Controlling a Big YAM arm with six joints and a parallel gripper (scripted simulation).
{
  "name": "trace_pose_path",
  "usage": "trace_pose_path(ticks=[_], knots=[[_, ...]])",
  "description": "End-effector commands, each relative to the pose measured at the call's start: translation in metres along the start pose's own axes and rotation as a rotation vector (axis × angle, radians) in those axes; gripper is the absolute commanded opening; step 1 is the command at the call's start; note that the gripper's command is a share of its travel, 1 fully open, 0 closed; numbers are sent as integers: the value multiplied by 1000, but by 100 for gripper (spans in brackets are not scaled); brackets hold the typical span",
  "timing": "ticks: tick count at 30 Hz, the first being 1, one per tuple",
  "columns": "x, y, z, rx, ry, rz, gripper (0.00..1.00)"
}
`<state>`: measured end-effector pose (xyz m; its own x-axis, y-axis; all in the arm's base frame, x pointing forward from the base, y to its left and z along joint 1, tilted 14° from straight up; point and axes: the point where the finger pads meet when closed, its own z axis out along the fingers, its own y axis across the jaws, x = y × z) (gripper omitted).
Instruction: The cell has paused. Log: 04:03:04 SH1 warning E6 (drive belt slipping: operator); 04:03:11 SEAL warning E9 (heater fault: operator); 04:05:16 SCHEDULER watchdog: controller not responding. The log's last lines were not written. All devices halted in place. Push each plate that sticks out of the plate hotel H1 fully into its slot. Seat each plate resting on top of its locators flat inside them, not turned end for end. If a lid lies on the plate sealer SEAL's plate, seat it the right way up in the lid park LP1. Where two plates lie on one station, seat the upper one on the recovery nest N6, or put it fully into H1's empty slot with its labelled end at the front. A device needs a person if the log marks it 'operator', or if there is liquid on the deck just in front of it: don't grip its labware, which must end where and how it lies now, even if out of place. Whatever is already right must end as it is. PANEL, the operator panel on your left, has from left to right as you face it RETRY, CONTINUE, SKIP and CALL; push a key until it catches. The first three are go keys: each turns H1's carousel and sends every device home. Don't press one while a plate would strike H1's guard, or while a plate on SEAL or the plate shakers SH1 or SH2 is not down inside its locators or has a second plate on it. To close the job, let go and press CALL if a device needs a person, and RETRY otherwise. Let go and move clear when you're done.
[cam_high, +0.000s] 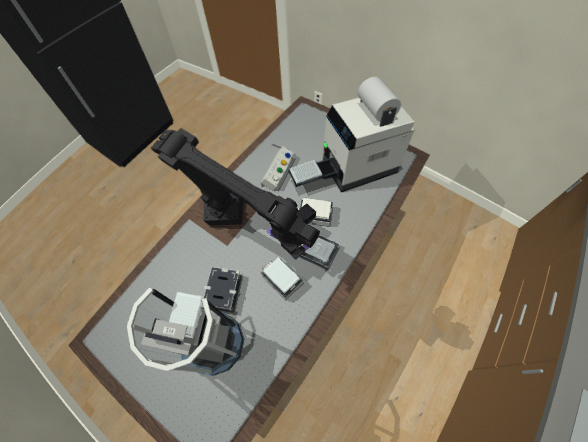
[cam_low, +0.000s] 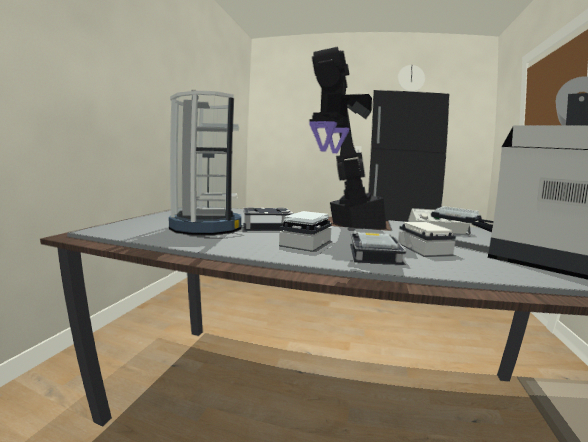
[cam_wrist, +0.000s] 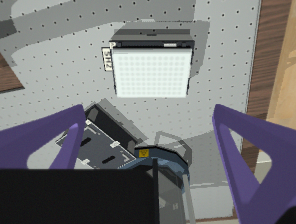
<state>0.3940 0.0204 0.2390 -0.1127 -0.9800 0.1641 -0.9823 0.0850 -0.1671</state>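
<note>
Nearest you in the exterior view, three stations line the table's (cam_low: 310, 285) front edge: a shaker carrying a white plate (cam_low: 306, 218), a dark nest (cam_low: 377, 247), then another shaker (cam_low: 428, 236). Behind them, at left, stands the plate hotel (cam_low: 201, 162). Above the deck, the gripper (cam_low: 330, 137) hangs high, its purple fingers spread wide and holding nothing. The sealer (cam_low: 542, 200) sits at right.

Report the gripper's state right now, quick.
Gripper: open wide, holding nothing, high above the deck over the middle of the table.
</note>
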Motion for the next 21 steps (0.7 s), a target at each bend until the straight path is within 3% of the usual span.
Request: trace_pose_path(ticks=[1,6,7,10,21], knots=[[2,-6,5,20,-6,-3,100],[2,-7,17,9,-3,-3,100],[-2,-11,6,44,-13,-11,100],[2,-7,28,9,-3,-3,100],[3,-6,55,14,-4,-2,100]])
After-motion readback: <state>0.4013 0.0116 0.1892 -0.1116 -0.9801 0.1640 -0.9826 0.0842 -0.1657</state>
